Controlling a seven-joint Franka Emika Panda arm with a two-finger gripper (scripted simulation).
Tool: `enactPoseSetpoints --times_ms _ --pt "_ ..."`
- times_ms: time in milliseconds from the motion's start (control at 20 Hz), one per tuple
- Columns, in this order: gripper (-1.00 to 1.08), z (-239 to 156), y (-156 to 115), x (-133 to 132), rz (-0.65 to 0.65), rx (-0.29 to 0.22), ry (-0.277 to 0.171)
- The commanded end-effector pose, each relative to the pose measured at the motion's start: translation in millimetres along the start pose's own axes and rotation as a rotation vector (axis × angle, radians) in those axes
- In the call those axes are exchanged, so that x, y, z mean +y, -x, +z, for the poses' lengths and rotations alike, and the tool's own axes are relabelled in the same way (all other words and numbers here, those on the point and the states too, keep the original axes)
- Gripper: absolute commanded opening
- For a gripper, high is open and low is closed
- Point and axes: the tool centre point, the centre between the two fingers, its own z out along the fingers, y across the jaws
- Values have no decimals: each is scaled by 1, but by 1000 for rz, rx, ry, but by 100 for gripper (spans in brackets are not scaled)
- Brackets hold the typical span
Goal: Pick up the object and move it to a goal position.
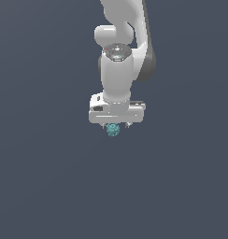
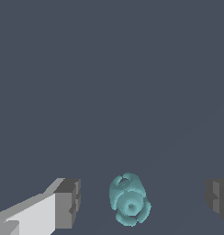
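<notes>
The white pincer (image 1: 117,125) is wide open and holds nothing – the little teal lump (image 1: 113,130) sits between its two fingers (image 2: 68,203), touching neither one

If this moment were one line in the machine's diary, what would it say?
phase: lining up | claw: open, straddling teal lump | contact: none seen | lump: not gripped

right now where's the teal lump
The teal lump sits between the open claw's two fingers, touching neither; in the exterior view it shows just under the claw, mid-frame.
</notes>
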Motion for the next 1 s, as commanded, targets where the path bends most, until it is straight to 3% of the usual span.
enactPoseSetpoints --times_ms 0,450,950 --pt "100 0 0 0 0 0 0" --pt "100 -10 -4 40 31 18 30" --pt "100 6 7 36 -20 8 26"
